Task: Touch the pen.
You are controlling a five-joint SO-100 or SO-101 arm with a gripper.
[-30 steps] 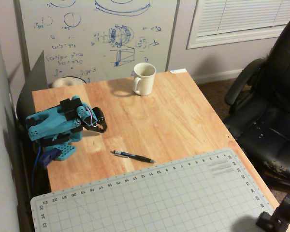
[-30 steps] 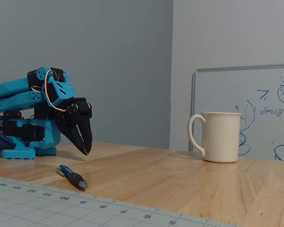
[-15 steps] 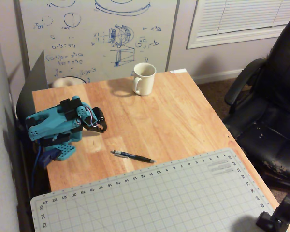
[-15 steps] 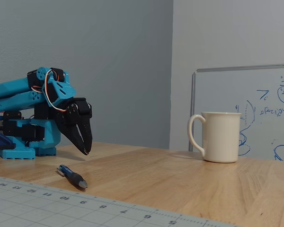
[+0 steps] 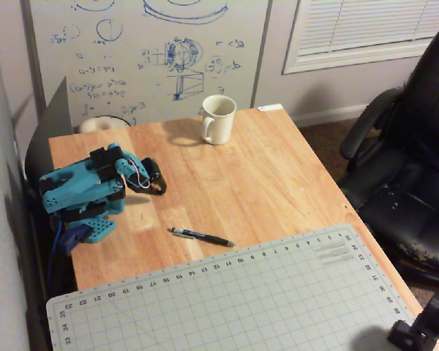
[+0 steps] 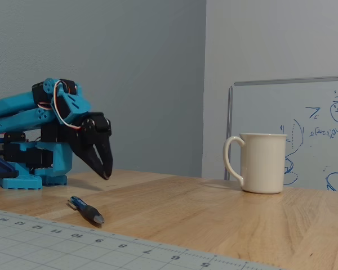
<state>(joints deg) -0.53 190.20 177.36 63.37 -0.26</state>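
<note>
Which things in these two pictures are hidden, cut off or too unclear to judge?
- Tool: in the low fixed view seen edge-on, in the high one small and dark, so open or shut is unclear.
- Pen: foreshortened in the low view, its clip end visible; in the high view too small for details.
- Mat: cut off by the bottom edge in both.
- Chair: cut off at right, high view.

Cream mug point(image 5: 219, 118), cutting mat point(image 5: 278, 307), whiteboard point(image 5: 146, 51)
</note>
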